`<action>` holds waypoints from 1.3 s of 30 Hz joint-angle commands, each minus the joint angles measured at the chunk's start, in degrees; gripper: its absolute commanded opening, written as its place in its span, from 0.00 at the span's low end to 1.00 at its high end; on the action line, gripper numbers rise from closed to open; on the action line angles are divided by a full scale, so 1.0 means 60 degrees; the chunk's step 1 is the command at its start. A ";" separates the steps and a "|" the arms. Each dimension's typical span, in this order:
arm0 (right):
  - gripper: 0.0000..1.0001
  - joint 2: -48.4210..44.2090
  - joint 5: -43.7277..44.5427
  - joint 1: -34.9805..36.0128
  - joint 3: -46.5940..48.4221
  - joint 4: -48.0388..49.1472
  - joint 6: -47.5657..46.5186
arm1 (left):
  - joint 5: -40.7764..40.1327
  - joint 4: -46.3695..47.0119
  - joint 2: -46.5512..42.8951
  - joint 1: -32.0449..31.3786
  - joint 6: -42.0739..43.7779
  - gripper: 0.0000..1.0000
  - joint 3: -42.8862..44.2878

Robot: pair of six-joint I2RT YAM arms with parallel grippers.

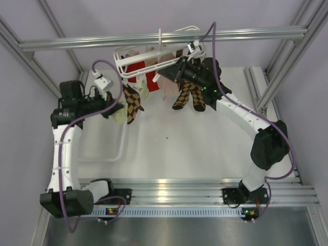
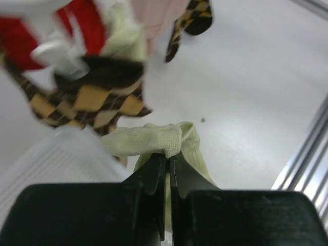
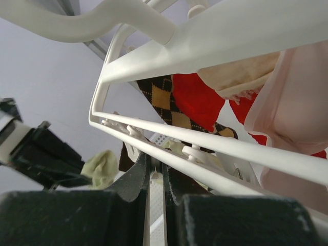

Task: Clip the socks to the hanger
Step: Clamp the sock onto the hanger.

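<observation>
While several socks appear clipped to the hanger (image 3: 230, 36), my left gripper (image 2: 167, 158) pinches another sock (image 2: 148, 141) below it, unclipped; my right gripper (image 3: 155, 166) sits at the hanger, grip unclear.

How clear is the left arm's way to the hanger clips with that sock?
Probably yes: the left gripper, shut on the sock, sits close by the hanger; only a hanging argyle sock crowds the near side.
</observation>
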 commanded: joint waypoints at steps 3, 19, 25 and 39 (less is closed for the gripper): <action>0.00 0.0041 0.0213 -0.0190 0.0514 0.0015 -0.0126 | -0.1102 0.3726 -0.1037 -0.2879 -0.3780 0.00 -0.0731; 0.00 -0.0443 -0.0051 -0.0409 -0.0087 0.0527 0.0299 | -0.7490 0.6384 0.1335 -0.6325 -0.8104 0.00 0.0001; 0.00 -0.0560 -0.0168 -0.0571 -0.0233 0.0644 0.0343 | -0.8123 0.7029 0.1409 -0.6121 -0.8850 0.00 -0.0029; 0.00 -0.0692 -0.0300 -0.0644 -0.0497 0.0659 0.0094 | -0.6819 0.7425 0.1350 -0.5578 -0.9658 0.00 -0.0161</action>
